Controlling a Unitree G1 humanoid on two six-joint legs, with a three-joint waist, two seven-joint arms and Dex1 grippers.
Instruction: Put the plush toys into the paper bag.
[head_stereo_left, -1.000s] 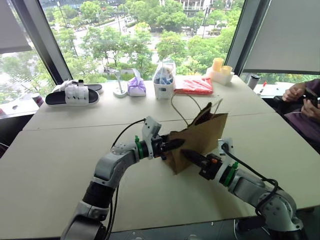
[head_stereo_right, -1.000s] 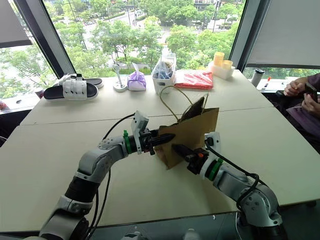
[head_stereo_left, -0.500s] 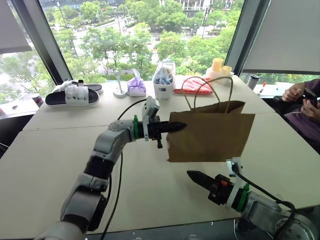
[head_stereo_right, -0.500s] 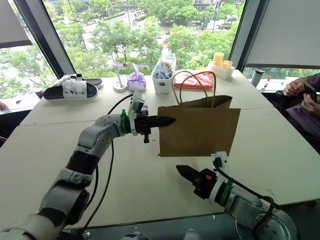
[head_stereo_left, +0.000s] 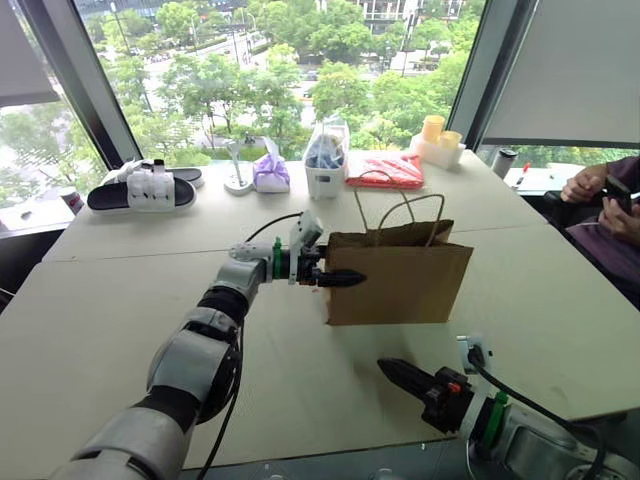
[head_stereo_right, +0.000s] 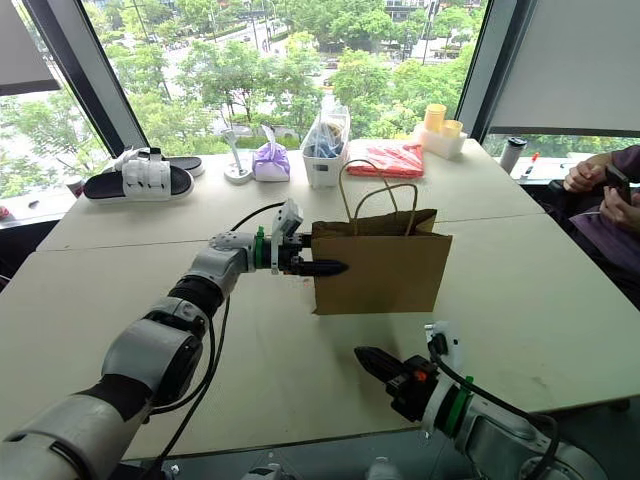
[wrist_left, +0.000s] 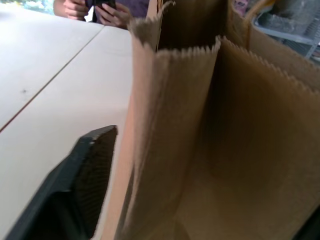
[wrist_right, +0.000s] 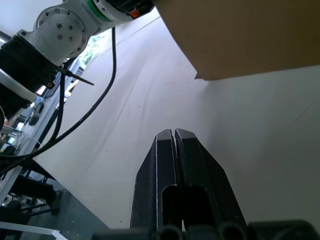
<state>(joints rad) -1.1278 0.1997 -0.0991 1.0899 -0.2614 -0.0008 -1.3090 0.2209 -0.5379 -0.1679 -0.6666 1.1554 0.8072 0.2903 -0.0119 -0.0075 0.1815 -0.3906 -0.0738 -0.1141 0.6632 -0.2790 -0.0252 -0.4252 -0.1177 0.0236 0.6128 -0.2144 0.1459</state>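
Paper bag (head_stereo_left: 400, 285): stands upright near the middle of the tabletop (head_stereo_left: 120, 300), broad face toward the near edge. Its mouth is up and partly open, and the cord handles (head_stereo_left: 405, 205) rise above the rim. What the bag contains cannot be determined. The visible part of the interior, seen from its left end, is bare paper.

Left gripper (head_stereo_left: 340, 280): held level at the bag's left end, pointing right. The jaws stand wide, with the bag's folded end wall between them. One finger (wrist_left: 92, 170) lies just beside the paper. No pinch on the paper is evident.

Right gripper (head_stereo_left: 392, 368): at the near side, right of centre and well apart from the bag. The fingers (wrist_right: 162, 150) are pressed together with nothing between them.

Surroundings: along the far edge are a sandal (head_stereo_left: 140, 190), a purple cloth bundle (head_stereo_left: 272, 172), a white container (head_stereo_left: 326, 180) and a red packet (head_stereo_left: 386, 170). A person's hands (head_stereo_left: 600, 195) are at the far right.

Assessment: the bag is set up to receive items. Neither gripper carries a plush toy. Whether the toys are already inside, and so whether the task is complete or loading is outstanding, cannot be confirmed.
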